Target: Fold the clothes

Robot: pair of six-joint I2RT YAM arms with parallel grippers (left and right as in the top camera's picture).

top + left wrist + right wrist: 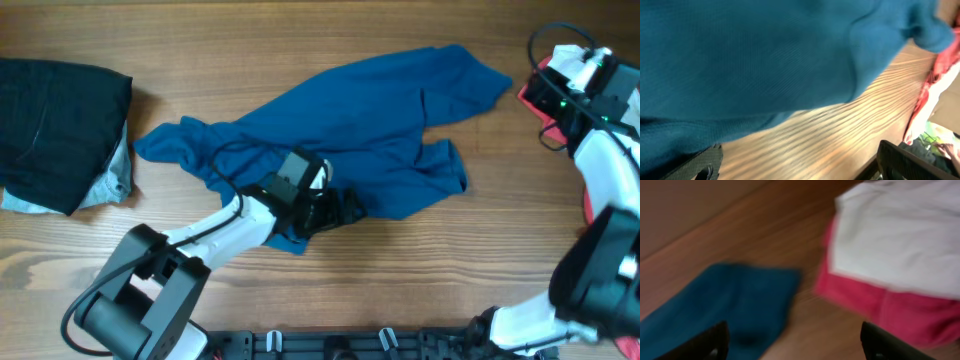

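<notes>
A blue shirt [360, 120] lies crumpled and spread across the middle of the wooden table. My left gripper [335, 208] is open and empty at the shirt's near edge, low over the table; in the left wrist view the blue shirt [755, 60] fills the upper part and bare wood shows between the fingers [797, 167]. My right gripper [545, 85] is open and empty at the far right, just past the shirt's right end. The right wrist view shows that blue shirt end [730, 305] and its open fingers [795, 345].
A folded dark garment pile [60, 130] with a grey piece beneath lies at the left edge. A red garment [890, 305] with a white one [900, 240] on it lies at the right edge, also in the overhead view [545, 100].
</notes>
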